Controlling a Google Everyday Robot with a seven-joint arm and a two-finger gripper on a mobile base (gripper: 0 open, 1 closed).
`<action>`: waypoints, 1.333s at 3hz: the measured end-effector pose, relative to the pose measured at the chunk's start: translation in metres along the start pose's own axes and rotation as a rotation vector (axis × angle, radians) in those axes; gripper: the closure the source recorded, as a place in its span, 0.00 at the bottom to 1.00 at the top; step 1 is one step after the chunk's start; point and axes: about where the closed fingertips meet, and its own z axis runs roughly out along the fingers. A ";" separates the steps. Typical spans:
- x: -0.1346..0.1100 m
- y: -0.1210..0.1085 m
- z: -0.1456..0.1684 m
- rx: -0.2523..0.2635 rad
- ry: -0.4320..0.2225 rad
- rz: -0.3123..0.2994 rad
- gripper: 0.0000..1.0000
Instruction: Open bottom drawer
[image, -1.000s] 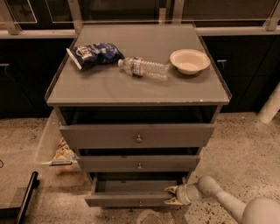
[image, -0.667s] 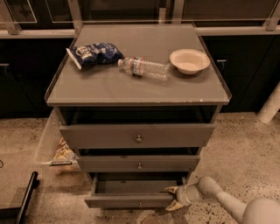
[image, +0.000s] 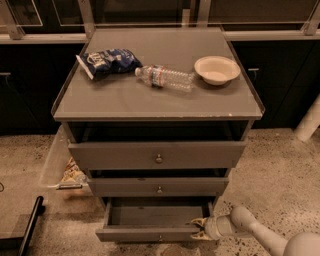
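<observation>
The camera view looks down on a grey cabinet (image: 150, 102) with 3 drawers. The bottom drawer (image: 150, 233), lowest of the 3 and just above the speckled floor, stands well out from the frame, its dark inside showing below the middle drawer (image: 125, 187). A dark gap shows above the top drawer (image: 115, 155).

The gripper (image: 200, 229) sits at the right end of the bottom drawer's front, on a pale arm (image: 260, 234) coming from the lower right. The claw is partly open.

On the cabinet lie a blue chip bag (image: 107, 61), 1 water bottle (image: 165, 77) on its side and a white bowl (image: 216, 69). A clear bin (image: 52, 165) stands at the cabinet's left.
</observation>
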 end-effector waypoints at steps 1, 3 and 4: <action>0.002 0.010 -0.004 0.003 -0.005 0.006 1.00; 0.001 0.011 -0.004 0.003 -0.005 0.006 0.58; 0.005 0.019 -0.004 -0.005 -0.024 0.017 0.35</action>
